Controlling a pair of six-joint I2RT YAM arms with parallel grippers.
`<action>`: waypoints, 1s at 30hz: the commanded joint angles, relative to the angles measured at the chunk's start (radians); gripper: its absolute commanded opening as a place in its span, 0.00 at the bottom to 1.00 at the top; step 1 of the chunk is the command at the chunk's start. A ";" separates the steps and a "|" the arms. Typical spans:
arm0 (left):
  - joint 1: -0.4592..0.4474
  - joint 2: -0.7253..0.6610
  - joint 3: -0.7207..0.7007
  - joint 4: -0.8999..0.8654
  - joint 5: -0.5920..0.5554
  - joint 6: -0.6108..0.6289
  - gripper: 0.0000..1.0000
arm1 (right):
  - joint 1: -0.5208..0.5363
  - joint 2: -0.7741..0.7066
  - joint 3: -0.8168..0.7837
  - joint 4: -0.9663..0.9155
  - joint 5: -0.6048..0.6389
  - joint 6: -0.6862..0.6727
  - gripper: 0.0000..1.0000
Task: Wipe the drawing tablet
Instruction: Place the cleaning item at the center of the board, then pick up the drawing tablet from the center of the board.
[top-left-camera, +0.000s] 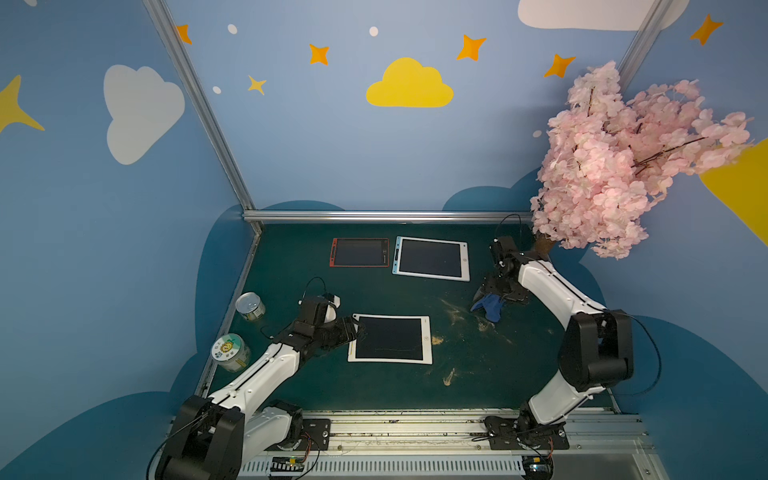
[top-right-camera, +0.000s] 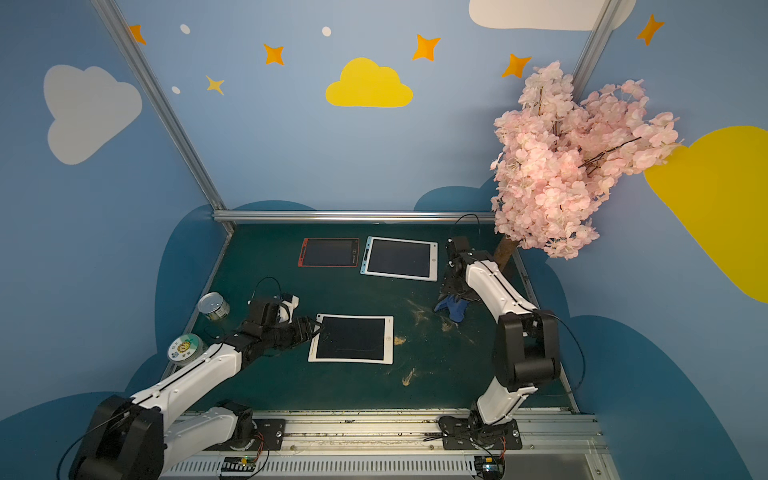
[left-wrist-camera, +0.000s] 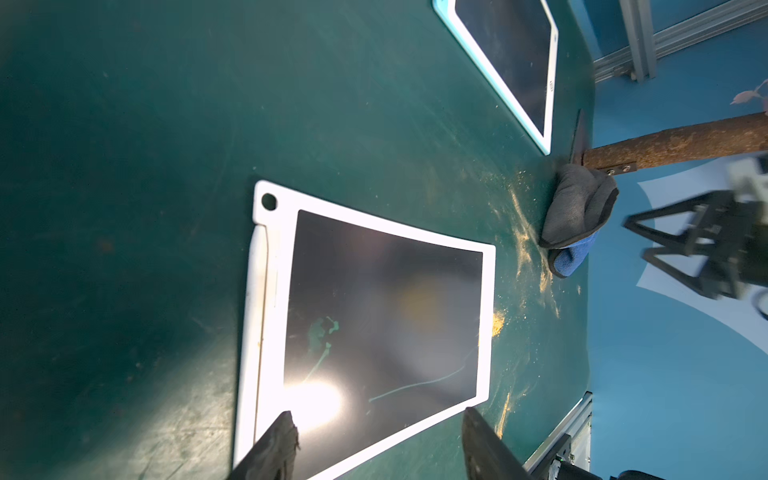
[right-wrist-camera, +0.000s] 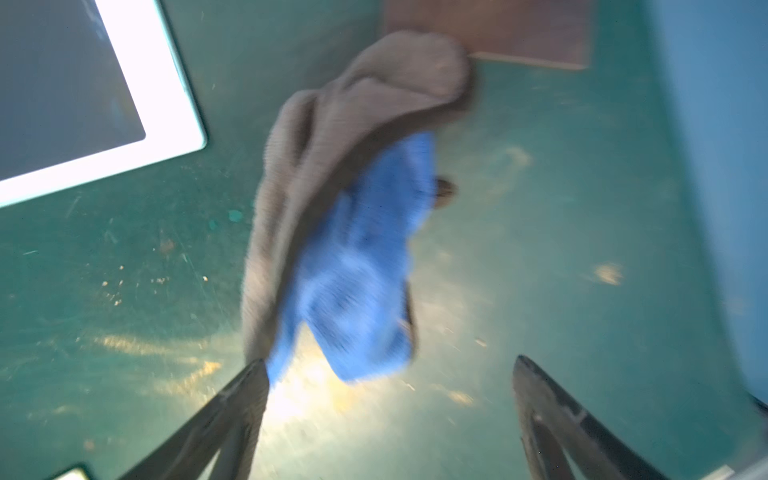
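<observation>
With the tablet (top-left-camera: 390, 338) mid-table, the left gripper (left-wrist-camera: 378, 415) over it with jaws apart, and the cloth (top-left-camera: 491, 306) free at its 2 o'clock, the right gripper (right-wrist-camera: 390, 361), also spread, should pinch the bunched middle firmly.

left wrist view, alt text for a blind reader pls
A white-framed drawing tablet with a dark screen and faint green scribbles lies on the dark green table, the left gripper open over its near edge. Beyond it, a crumpled grey and blue cloth sits beside yellow crumbs.

Three tablets (top-left-camera: 390, 338) (top-left-camera: 360, 252) (top-left-camera: 431, 258), two cans (top-left-camera: 250, 306) (top-left-camera: 231, 352), one cloth (top-left-camera: 490, 305)
</observation>
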 joint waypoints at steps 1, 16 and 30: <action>0.004 0.014 0.002 0.013 0.025 0.007 0.64 | -0.001 -0.104 -0.065 0.009 -0.067 -0.036 0.92; 0.010 0.113 -0.016 0.017 0.012 0.015 0.64 | 0.315 -0.037 -0.421 0.517 -0.929 -0.060 0.60; 0.010 0.175 -0.027 0.032 0.021 0.016 0.65 | 0.329 0.129 -0.362 0.554 -0.848 -0.086 0.60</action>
